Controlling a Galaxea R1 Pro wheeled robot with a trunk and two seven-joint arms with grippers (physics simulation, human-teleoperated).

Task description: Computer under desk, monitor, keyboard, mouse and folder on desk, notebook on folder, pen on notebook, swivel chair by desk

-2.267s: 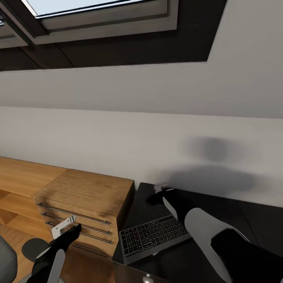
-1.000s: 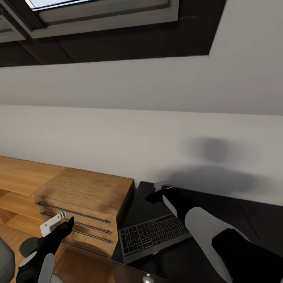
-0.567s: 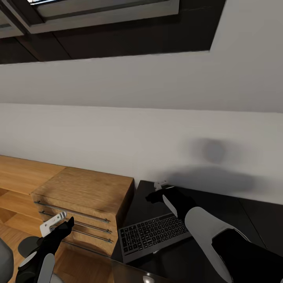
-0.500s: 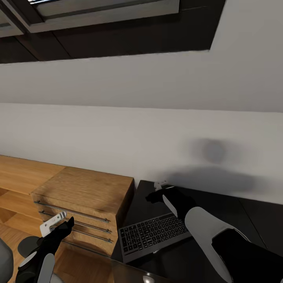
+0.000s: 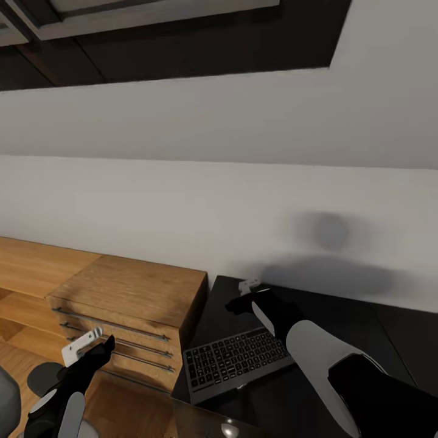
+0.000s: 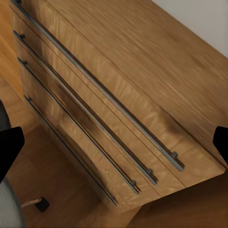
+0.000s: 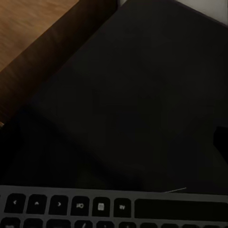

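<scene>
The keyboard point(image 5: 237, 361), lying near the desk point(image 5: 340, 316) end beside the wooden chest point(image 5: 131, 304), could be nudged off by the right gripper point(image 5: 246, 292) hovering over it, whose finger spacing cannot be told.

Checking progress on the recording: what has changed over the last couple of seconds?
The left gripper shifted slightly left, staying in front of the wooden chest. The head camera tilted slightly down. The keyboard stayed on the desk, with the right gripper still hovering beyond it.

Dim desk point(image 5: 340, 316) (nearly black), soft wall point(image 5: 182, 201) shadows
</scene>
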